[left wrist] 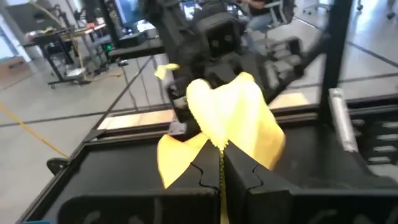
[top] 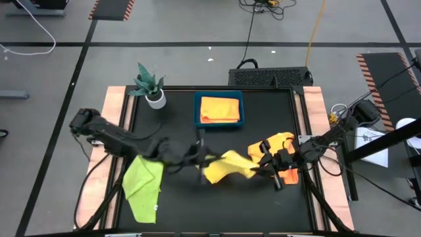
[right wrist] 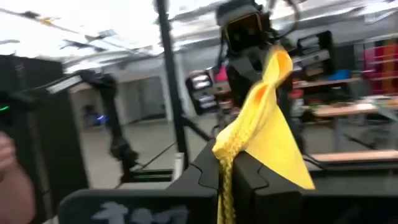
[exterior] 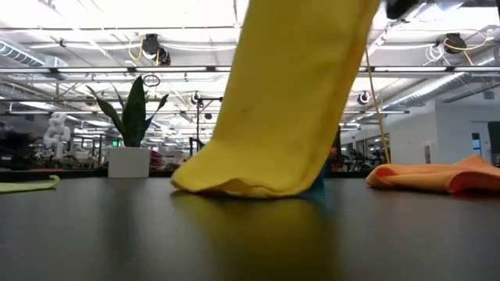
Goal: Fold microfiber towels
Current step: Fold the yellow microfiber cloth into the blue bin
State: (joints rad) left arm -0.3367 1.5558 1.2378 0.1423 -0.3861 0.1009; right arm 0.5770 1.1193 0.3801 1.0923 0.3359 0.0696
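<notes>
Two claws share one soft yellow microfiber towel (top: 227, 168) at centre frame of the high view, lifted above the black worktop (top: 217, 207). Left claw (left wrist: 221, 177) pinches an edge; right claw (right wrist: 227, 180) pinches another. Its lower fold drags on the worktop in the low view. Risk: uneven pulling could slip the thin hem from either claw, or bunch the dragging fold.

Robotics lab: open ceiling trusses (exterior: 117, 70), taped concrete floor (top: 59, 59).
</notes>
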